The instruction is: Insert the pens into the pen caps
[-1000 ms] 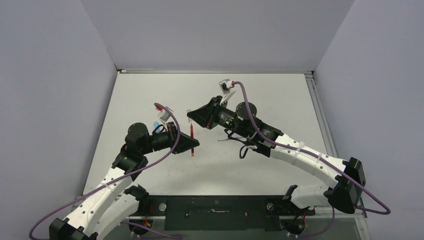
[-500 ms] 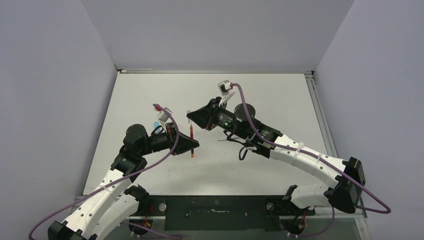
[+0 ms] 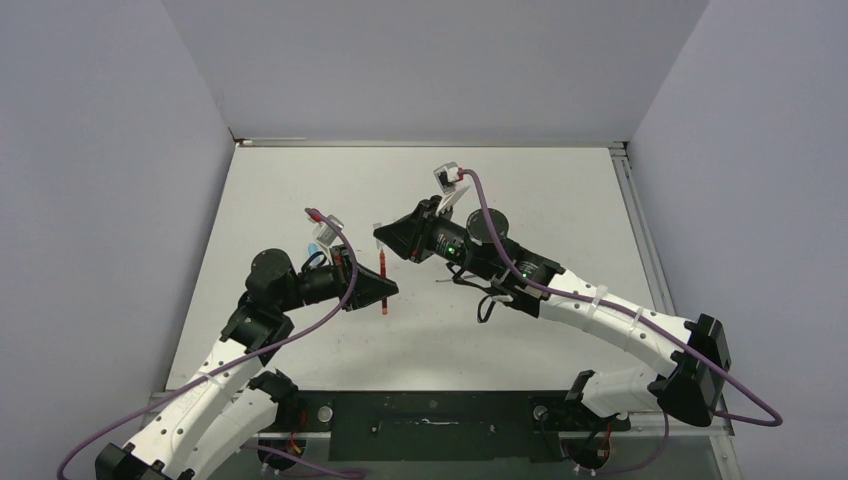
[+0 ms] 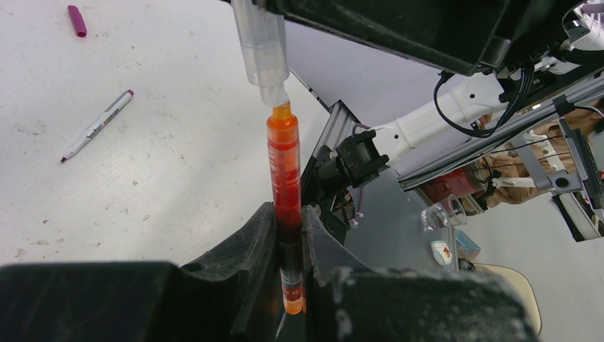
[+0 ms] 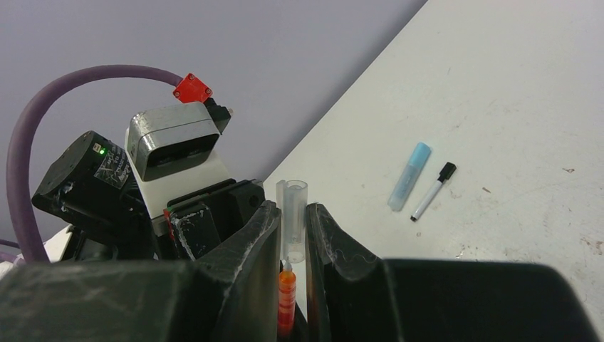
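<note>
Your white table lies under both arms, which meet above its left-middle. Your left gripper is clamped on the red pen. In the left wrist view the pen's long axis stands upright, with its tip right at the narrower end of the clear cap. Your right gripper pinches that cap in narrow jaws, in line with the pen. Only the left wrist view shows the purple-ended white pen and the purple cap lying flat. Only the right wrist view shows the light-blue cap just beside the black-tipped pen.
</note>
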You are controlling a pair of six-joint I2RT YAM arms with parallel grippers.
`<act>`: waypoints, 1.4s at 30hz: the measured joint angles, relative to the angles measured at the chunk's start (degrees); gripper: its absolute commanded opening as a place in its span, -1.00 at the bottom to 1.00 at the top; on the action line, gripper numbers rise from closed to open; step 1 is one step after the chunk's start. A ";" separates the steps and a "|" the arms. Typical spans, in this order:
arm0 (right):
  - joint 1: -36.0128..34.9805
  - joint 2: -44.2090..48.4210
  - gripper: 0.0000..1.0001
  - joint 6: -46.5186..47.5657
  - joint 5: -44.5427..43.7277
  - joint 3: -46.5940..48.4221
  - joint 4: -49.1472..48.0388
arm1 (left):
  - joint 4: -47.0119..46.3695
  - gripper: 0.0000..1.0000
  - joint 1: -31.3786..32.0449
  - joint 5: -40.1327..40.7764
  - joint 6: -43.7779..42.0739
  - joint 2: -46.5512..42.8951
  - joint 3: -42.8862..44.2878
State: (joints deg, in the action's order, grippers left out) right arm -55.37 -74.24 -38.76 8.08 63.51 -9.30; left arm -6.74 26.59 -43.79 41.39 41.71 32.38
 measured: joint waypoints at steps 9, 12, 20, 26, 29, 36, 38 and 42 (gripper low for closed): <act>-0.83 0.28 -0.89 0.17 -0.22 0.00 0.02 | 0.00 -1.00 0.00 0.04 -0.02 -0.02 0.00; -1.07 0.90 -0.89 0.24 -0.42 -0.48 0.04 | 0.00 -1.00 0.00 0.07 -0.02 -0.04 0.00; -1.55 2.16 -0.89 0.42 -1.77 -1.36 0.37 | 0.07 -1.00 0.15 0.04 -0.02 -0.46 0.02; -1.92 2.51 -0.89 0.35 -2.71 -1.79 0.22 | 0.09 -1.00 0.37 0.00 -0.02 -0.46 0.02; -2.49 2.51 -0.89 0.31 -2.80 -2.16 0.09 | 0.00 -1.00 0.37 0.07 0.02 -0.46 0.20; -3.50 2.51 -0.89 0.35 -3.89 -2.34 -0.15 | 0.04 -1.00 0.39 -0.15 0.04 -0.79 0.24; -3.72 2.51 -0.89 0.39 -4.22 -2.34 -0.07 | 0.02 -1.00 0.37 -0.15 0.02 -0.90 0.24; -4.33 2.51 -0.89 0.52 -4.90 -2.36 -0.09 | 0.17 -1.00 0.37 0.04 -0.09 -1.40 0.24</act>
State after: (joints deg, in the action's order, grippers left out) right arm -59.70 -71.72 -38.24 3.18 61.14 -9.39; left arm -6.57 26.96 -43.75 41.30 40.32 32.62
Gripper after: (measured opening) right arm 0.151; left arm 0.110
